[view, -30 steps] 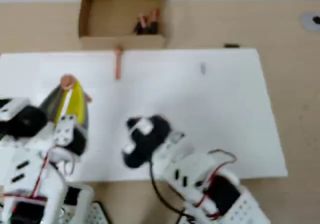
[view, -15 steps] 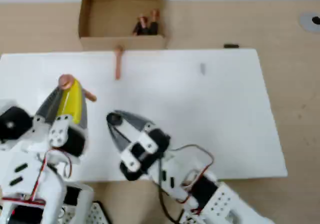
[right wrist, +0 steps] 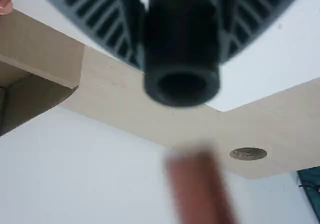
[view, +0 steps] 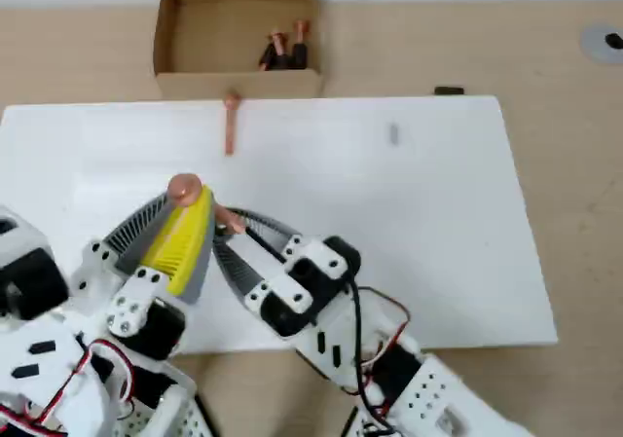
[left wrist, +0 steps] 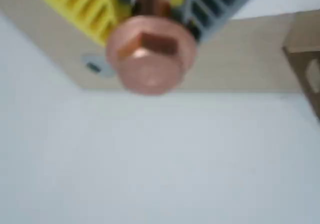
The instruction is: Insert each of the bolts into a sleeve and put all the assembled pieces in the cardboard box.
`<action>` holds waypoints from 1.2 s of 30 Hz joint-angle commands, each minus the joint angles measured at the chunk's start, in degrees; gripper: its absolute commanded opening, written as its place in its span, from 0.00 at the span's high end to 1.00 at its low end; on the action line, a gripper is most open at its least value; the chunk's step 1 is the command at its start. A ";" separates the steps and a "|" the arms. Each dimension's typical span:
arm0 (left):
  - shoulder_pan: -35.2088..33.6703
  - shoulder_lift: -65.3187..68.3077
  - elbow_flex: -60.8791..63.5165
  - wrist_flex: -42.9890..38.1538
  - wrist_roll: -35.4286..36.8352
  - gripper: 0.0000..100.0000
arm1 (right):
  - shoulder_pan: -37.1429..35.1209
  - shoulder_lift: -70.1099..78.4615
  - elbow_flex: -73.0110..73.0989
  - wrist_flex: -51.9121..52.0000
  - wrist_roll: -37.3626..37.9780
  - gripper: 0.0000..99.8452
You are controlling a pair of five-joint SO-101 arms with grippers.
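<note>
The bolt (left wrist: 150, 59) is showing just its head in the left wrist view, its shank running out of sight between the fingers of the left gripper (view: 182, 200). The sleeve (right wrist: 181, 79) is burying its back end inside the right gripper (view: 230, 231), and a copper-coloured shaft (right wrist: 200, 189) is blurring in front of it, clipped by the frame edge. At the desk's far edge the cardboard box (view: 167, 38) is being cut off at its back wall, and the pieces (view: 284, 48) inside are reading too small to count.

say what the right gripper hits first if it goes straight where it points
Probably the bolt in the left gripper: its shaft lies just ahead of the sleeve the right gripper holds; depth unclear.
</note>
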 commanded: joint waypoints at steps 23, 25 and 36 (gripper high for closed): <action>-2.99 0.66 -2.46 3.08 -14.77 0.99 | -1.10 -0.22 0.04 2.29 -0.53 0.99; -2.99 0.66 -0.62 3.08 -14.95 0.99 | -1.10 -0.22 0.04 2.29 -0.53 0.99; -2.99 0.57 2.29 3.08 -14.77 0.99 | -1.10 -0.22 0.04 2.11 -0.53 0.99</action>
